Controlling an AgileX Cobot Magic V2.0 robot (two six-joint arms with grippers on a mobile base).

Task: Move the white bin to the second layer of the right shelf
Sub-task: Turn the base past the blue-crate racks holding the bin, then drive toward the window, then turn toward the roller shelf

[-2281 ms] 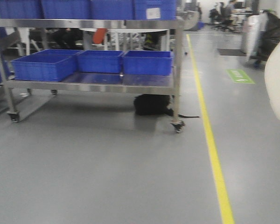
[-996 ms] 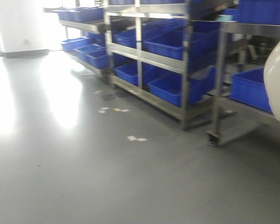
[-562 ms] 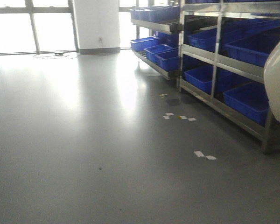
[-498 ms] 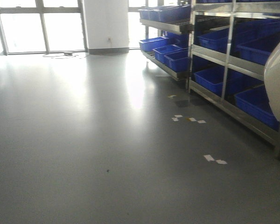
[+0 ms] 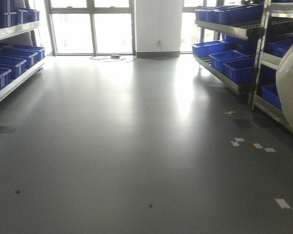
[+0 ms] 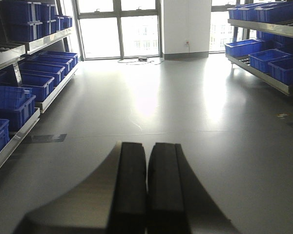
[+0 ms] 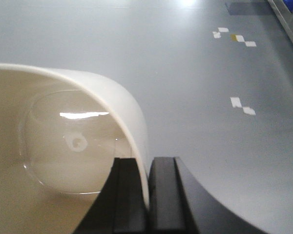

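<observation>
The white bin (image 7: 63,146) is a glossy cream tub held up in the air, its empty inside facing the right wrist view. Its outer wall shows at the right edge of the front view (image 5: 290,92). My right gripper (image 7: 147,168) is shut on the bin's rim, one finger inside the wall and one outside. My left gripper (image 6: 147,156) is shut and empty, hanging over bare floor. A metal shelf rack (image 5: 261,53) with several layers stands at the right of the front view, partly hidden behind the bin.
Blue crates (image 5: 237,66) fill the right shelves, and more blue crates (image 6: 24,85) fill a rack (image 5: 10,83) along the left. Grey floor (image 5: 136,146) runs to windows and a white pillar (image 5: 158,24). White tape marks (image 5: 254,145) lie on the floor at right.
The view has swung left: the shelving slid off to the right and the open floor, windows and left rack came into sight. The white bin stays at the right edge.
</observation>
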